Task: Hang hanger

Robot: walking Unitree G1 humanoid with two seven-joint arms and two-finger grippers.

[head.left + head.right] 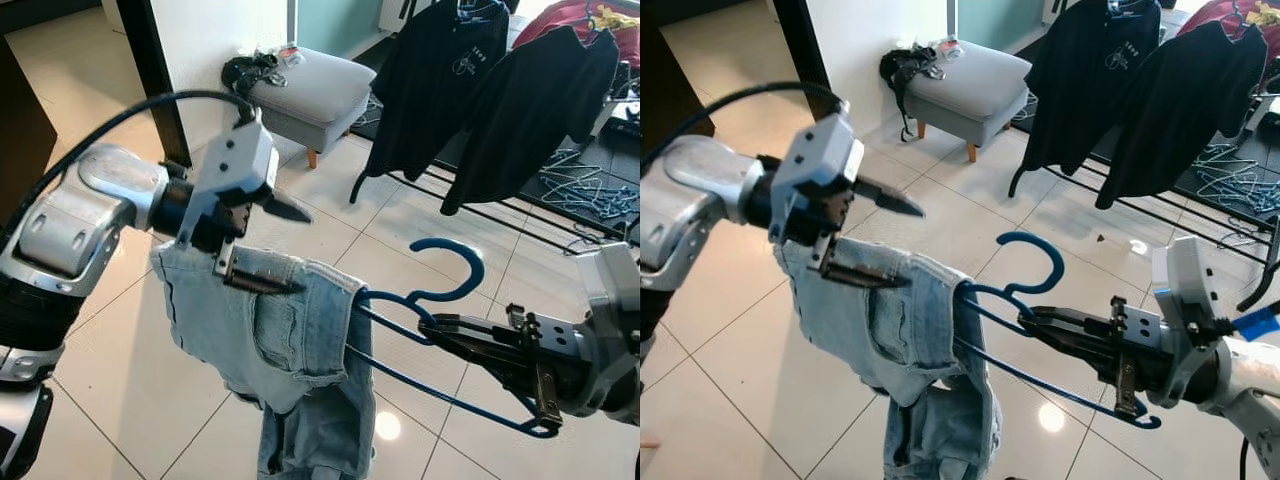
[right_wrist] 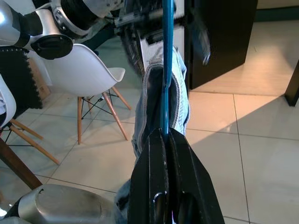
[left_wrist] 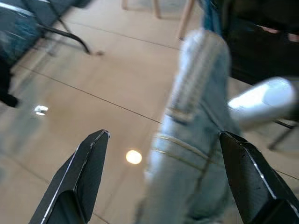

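Note:
Light blue jeans point(image 1: 270, 340) hang folded over the bar of a blue hanger point(image 1: 443, 241), in the air above the tiled floor. My right gripper point(image 1: 432, 328) is shut on the hanger's upper wire just below the hook, and the right wrist view shows its fingers point(image 2: 180, 177) pressed together around the blue wire point(image 2: 165, 70). At the jeans' waistband my left gripper point(image 1: 300, 252) is open. Its lower finger lies on the denim and its upper finger points clear above. In the left wrist view the jeans point(image 3: 196, 140) sit between the spread fingers, close to one of them.
A clothes rack point(image 1: 480, 205) with black shirts point(image 1: 520, 110) on hangers stands ahead on the right. Loose hangers point(image 1: 590, 185) lie in a pile on the floor beyond it. A grey ottoman point(image 1: 310, 85) is ahead, by a dark door frame point(image 1: 150, 70). A white chair point(image 2: 84, 70) stands on my left.

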